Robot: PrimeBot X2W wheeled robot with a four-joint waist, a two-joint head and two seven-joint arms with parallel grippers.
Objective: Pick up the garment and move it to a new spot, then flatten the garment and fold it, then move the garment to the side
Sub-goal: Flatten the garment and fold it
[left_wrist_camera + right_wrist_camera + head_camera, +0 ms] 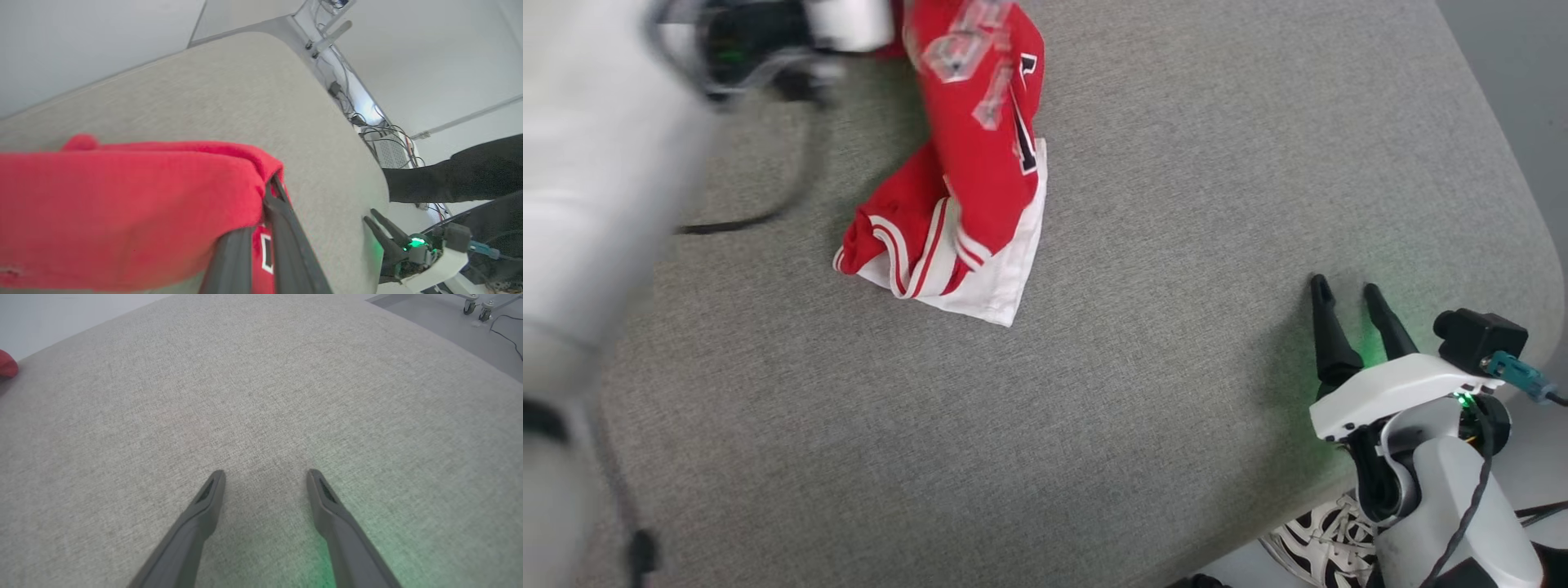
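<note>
I judge the job to be in its very first step: the pick-up is made, and the carry to a new spot is only beginning. My left end effector (266, 191) is pressed together on a fold of the garment (980, 163). In the left wrist view, red cloth bunches over the dark fingers (286, 228). In the head view, the red jersey hangs as a twisted rope from that grip at the top. Its black lettering is crumpled, and the white sleeve and striped trim lie in a heap on the worktop (1176, 204). So it is partly lifted and partly resting.

Everything else is left to do: setting it down elsewhere, spreading it flat, folding it and sliding it aside. My right end effector (1346, 287) has its fingers spread wide with nothing between them. It is parked near the worktop's near right corner, well apart from the shirt, with a green glow from its light on the cloth.

The worktop is covered in grey woven fabric and has rounded corners. Beyond it are a pale grey floor (1511, 65) and white walls. A tangle of cables (367, 122) runs down by the far edge, and caster wheels (474, 308) stand on the floor. A white sneaker (1319, 543) shows under the near corner, so a person is close by.
</note>
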